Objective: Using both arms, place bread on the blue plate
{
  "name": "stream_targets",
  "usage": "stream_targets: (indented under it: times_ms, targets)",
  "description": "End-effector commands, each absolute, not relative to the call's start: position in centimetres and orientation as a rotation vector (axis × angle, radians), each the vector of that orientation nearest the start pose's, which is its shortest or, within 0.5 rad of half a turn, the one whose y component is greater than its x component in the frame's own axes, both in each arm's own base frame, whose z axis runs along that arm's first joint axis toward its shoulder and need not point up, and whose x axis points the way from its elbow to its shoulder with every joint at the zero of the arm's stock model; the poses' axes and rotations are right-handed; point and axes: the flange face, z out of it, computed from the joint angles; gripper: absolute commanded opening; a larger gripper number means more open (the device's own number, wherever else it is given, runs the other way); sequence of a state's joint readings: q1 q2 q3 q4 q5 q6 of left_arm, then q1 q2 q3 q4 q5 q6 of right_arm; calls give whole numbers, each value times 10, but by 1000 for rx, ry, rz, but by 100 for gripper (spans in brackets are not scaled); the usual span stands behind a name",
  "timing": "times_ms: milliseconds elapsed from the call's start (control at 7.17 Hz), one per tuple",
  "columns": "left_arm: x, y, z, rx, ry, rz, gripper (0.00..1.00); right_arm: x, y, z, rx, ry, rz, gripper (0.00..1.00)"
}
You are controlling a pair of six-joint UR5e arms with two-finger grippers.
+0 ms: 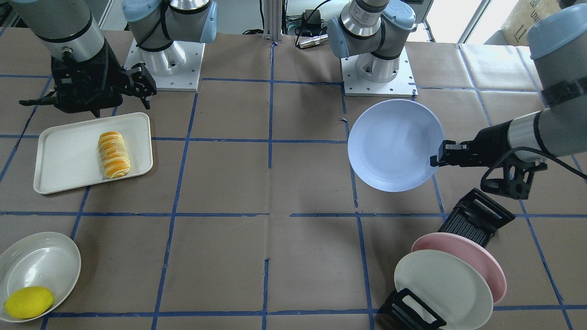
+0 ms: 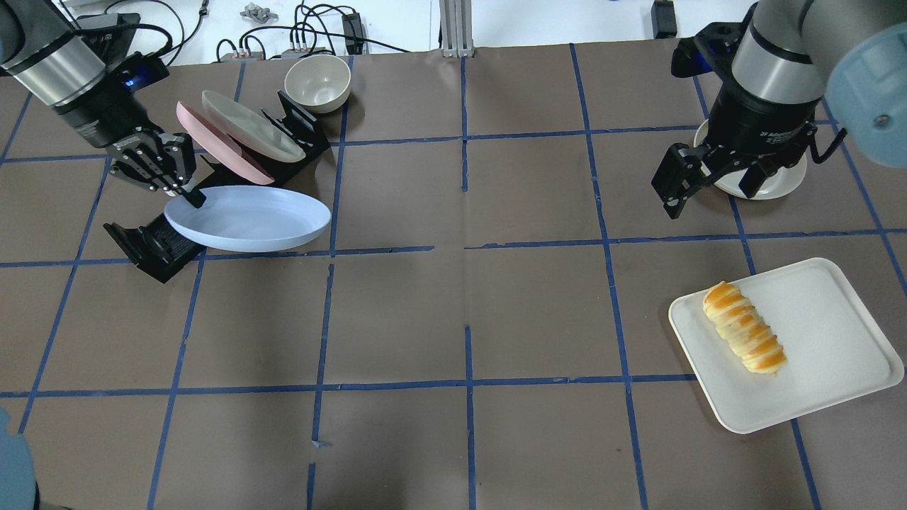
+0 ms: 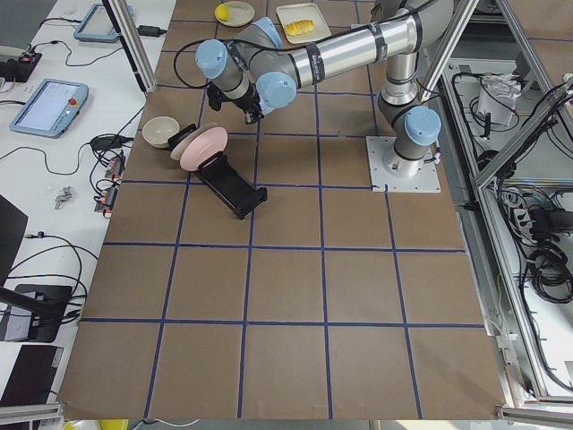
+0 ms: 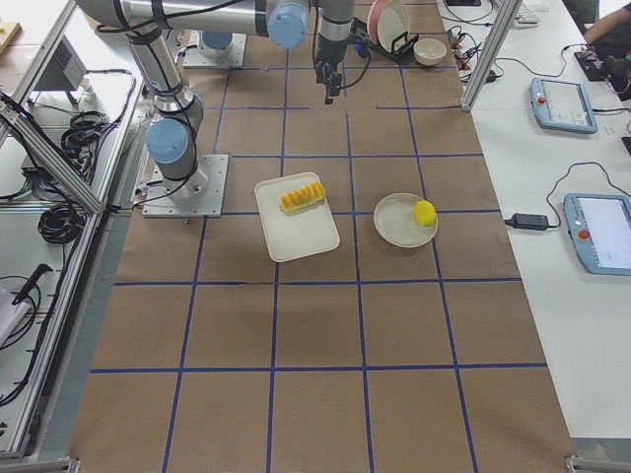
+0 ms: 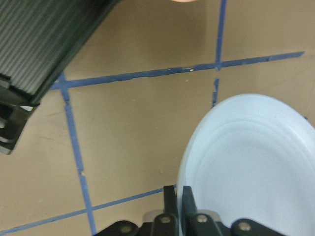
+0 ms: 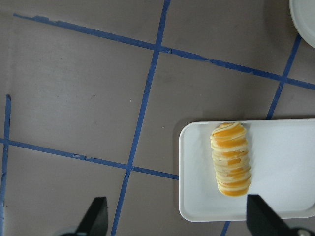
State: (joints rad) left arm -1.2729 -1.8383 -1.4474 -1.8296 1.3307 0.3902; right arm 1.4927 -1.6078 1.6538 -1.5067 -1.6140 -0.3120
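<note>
The bread (image 2: 744, 327) lies on a white tray (image 2: 829, 354) near the right end of the bench (image 2: 460, 319), toward the robot's edge. The right gripper (image 2: 711, 193) hangs above the bench just beyond the tray, its 2 fingers spread wide and holding nothing. Toward the left end, the blue plate (image 2: 248, 218) is held above the bench, pinched at its rim by the left gripper (image 2: 190, 197). Just beside it, a black rack (image 2: 152, 248) holds 2 leaning plates, a pink plate (image 2: 220, 145) and a cream plate (image 2: 251, 127).
</note>
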Motion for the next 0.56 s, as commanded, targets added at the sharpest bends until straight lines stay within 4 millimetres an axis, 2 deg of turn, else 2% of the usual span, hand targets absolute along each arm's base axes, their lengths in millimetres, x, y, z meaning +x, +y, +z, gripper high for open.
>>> stream_targets:
  times_ms: [0, 140, 419]
  targets:
    - [-69, -578, 394, 127, 3518, 459, 2, 82, -474, 459, -330, 3135, 196, 100]
    - [-102, -583, 391, 23, 3524, 451, 2, 82, -474, 459, -327, 3133, 192, 100]
    - [-159, -597, 370, 8, 3506, 356, 2, 82, -474, 459, -326, 3130, 191, 100]
